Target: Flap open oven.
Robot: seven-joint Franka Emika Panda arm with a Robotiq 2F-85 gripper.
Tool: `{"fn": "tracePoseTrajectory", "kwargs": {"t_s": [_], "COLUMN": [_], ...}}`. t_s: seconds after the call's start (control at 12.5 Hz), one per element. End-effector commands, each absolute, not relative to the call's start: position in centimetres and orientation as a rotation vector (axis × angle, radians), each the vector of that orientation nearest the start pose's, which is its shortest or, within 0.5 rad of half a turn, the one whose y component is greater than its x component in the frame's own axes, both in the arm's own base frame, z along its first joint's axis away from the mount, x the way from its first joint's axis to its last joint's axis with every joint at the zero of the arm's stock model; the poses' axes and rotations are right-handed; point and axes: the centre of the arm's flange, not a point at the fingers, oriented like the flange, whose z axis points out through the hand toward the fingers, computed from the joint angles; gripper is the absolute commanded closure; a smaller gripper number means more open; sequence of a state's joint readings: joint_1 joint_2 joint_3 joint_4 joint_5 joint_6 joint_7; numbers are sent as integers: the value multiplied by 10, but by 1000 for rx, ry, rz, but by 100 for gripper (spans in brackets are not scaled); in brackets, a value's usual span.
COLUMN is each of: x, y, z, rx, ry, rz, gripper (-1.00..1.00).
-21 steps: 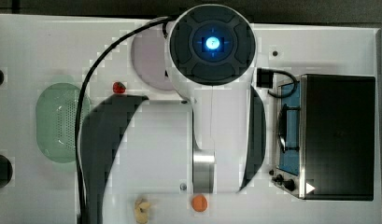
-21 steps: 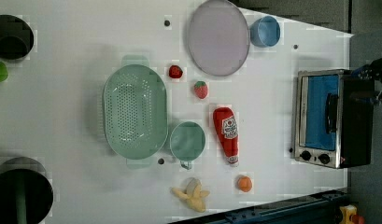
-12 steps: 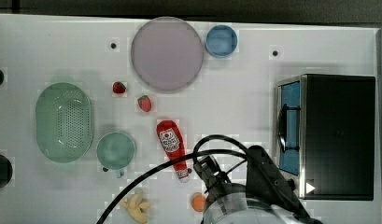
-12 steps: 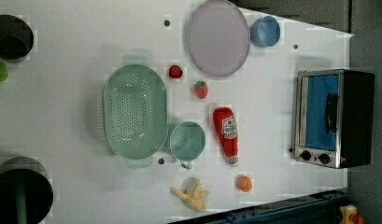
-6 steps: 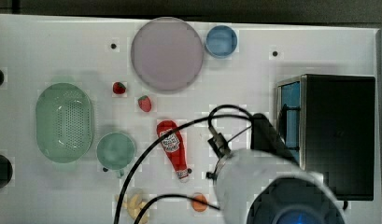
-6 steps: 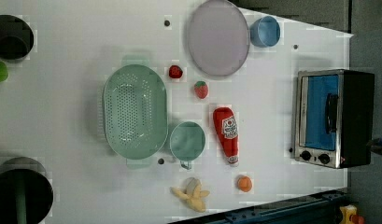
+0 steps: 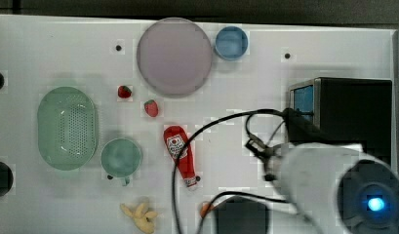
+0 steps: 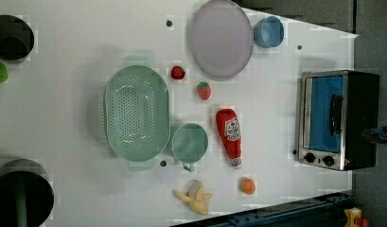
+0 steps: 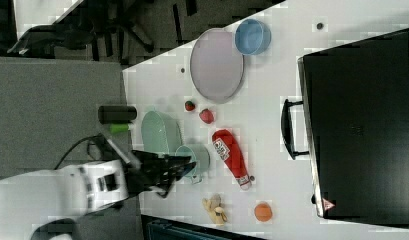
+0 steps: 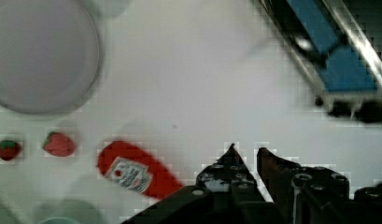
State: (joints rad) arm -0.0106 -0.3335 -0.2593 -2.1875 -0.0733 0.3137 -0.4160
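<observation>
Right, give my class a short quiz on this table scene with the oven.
1. True or false: the oven door is shut.
2. Which lies nearest the ketchup bottle: A banana, B blue bowl, C green cup?
3. How many strawberries lie on the table?
Key: 1 true; 2 C; 3 two.
</observation>
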Motion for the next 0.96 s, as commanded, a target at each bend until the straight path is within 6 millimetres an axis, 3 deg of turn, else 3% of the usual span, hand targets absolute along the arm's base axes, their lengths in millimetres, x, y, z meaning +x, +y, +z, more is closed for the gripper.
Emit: {"fn": "tracePoseTrajectory", "kwargs": {"t_s": [0.08,0.32,0.48,0.96], "x": [445,457,463,465], "y": [-191,-224,-239,-256], "z": [489,459,435,354], "rx": [-3152,-3211,-3237,-3309], "ry": [377,146,134,114], "rz": [-45,-126,-150,-131], "gripper": [65,65,65,65]}}
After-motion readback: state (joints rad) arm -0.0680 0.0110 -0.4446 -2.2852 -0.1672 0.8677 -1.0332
